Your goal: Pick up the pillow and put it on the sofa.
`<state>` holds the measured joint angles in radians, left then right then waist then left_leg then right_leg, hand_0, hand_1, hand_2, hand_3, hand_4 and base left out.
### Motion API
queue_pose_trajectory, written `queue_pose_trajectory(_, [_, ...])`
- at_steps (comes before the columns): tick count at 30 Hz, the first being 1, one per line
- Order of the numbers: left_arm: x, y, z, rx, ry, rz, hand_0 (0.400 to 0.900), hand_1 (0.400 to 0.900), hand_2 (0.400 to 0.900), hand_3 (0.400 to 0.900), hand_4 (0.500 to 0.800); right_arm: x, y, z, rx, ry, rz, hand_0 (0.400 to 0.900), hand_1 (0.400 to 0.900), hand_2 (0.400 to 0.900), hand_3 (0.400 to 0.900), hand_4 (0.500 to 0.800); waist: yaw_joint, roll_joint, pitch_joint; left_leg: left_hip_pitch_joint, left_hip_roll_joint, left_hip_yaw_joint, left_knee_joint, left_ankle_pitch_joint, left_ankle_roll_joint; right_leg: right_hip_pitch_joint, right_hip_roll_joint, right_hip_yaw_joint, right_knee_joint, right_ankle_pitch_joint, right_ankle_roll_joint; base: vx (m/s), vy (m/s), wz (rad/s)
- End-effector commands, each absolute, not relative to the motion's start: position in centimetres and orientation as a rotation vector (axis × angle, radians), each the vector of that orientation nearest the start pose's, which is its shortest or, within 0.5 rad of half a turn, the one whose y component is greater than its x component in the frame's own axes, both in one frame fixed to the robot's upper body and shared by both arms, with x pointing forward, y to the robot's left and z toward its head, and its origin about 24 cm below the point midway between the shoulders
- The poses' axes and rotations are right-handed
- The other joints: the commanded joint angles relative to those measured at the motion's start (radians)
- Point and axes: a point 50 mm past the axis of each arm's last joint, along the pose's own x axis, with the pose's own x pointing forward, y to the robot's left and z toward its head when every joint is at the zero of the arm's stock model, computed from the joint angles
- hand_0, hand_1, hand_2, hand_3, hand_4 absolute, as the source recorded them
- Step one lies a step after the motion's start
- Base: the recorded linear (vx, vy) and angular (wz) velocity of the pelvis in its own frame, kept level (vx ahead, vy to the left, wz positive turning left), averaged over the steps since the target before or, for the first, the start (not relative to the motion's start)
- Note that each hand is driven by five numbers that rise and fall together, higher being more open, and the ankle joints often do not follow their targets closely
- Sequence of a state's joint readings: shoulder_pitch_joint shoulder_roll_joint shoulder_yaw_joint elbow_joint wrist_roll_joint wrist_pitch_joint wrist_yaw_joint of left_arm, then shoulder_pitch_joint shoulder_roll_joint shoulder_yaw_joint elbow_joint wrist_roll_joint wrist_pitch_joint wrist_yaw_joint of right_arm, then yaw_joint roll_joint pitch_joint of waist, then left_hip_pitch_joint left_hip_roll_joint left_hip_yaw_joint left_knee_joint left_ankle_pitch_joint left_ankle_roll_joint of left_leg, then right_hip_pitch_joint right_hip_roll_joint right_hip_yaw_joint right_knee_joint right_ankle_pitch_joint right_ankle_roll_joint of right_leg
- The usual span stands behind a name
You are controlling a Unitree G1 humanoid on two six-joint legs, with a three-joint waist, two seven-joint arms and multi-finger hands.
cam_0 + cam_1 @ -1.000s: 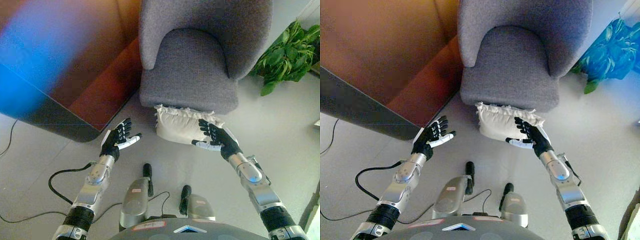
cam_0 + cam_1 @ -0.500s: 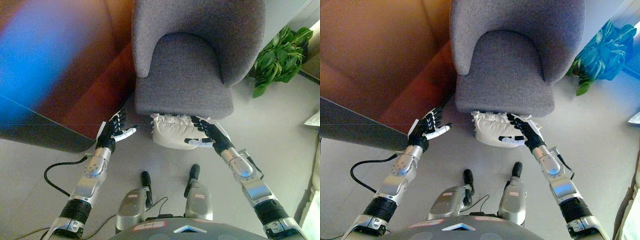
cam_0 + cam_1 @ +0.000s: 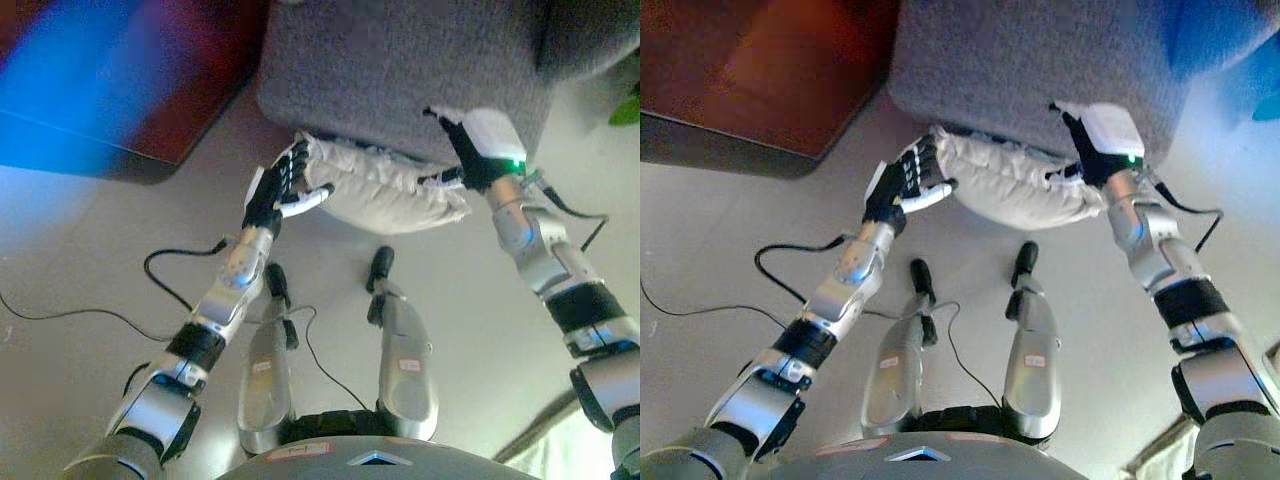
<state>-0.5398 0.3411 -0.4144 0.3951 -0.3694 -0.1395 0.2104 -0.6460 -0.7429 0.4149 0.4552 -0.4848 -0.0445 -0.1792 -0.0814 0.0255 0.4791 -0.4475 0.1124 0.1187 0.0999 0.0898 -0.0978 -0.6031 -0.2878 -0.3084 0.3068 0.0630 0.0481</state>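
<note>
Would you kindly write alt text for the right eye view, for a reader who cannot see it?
A cream pillow lies on the floor against the front of a grey sofa, with a robot hand at each end. The left hand has straight fingers at its left end; the right hand is at its right end.

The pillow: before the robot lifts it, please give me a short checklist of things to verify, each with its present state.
1. Left hand at the pillow's left end: ok, its straight fingers lie against the cloth.
2. Right hand at the pillow's right end: ok, it is at the far edge beside the sofa.
3. Right hand's hold on the pillow: not yet closed, its fingers are spread open.
4. Pillow off the floor: cannot tell, it lies low against the front of the grey sofa.
5. Sofa seat free to take the pillow: ok, nothing lies on the part in view now.
</note>
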Motion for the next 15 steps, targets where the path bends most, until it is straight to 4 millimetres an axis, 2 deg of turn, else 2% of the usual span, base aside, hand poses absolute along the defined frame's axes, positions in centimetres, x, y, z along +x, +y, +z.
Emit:
queue_pose_trajectory(1, [35.7,12.3,15.8,0.045,-0.39,-0.07,0.9,0.9,0.9,0.9,0.8,36.9,-21.2,17.9,-1.36,-0.394,-0.071,0.9,0.9,0.9,0.9,0.8,0.009,0.006,-0.01,-0.066,0.041,-0.044,0.176,-0.134,-0.003,-0.107,-0.077,0.08,0.111,0.022,0.123,-0.11,0.008,0.13])
queue_pose_trajectory(9, [37.1,10.8,20.0,0.079,-0.507,-0.033,0.9,0.9,0.9,0.9,0.8,38.8,-20.5,21.2,-1.293,-0.451,-0.187,0.9,0.9,0.9,0.9,0.8,0.0,0.004,0.026,-0.372,-0.002,-0.076,0.355,-0.178,0.008,-0.343,-0.118,0.133,0.248,0.012,0.13,-0.08,0.032,0.11])
queue_pose_trajectory(12, [37.4,10.7,20.9,0.091,-0.529,-0.018,0.9,0.9,0.9,0.9,0.8,39.1,-20.0,21.7,-1.262,-0.467,-0.191,0.9,0.9,0.9,0.9,0.8,-0.001,0.003,0.033,-0.456,-0.017,-0.087,0.424,-0.199,0.014,-0.404,-0.128,0.147,0.29,0.005,0.128,-0.03,0.04,0.07])
queue_pose_trajectory(15, [37.3,10.7,20.9,0.094,-0.531,-0.014,0.9,0.9,0.9,0.9,0.8,39.1,-19.8,21.4,-1.261,-0.467,-0.182,0.9,0.9,0.9,0.9,0.8,-0.001,0.001,0.035,-0.498,-0.026,-0.091,0.46,-0.212,0.021,-0.443,-0.132,0.155,0.318,-0.002,0.128,0.0,0.024,0.02])
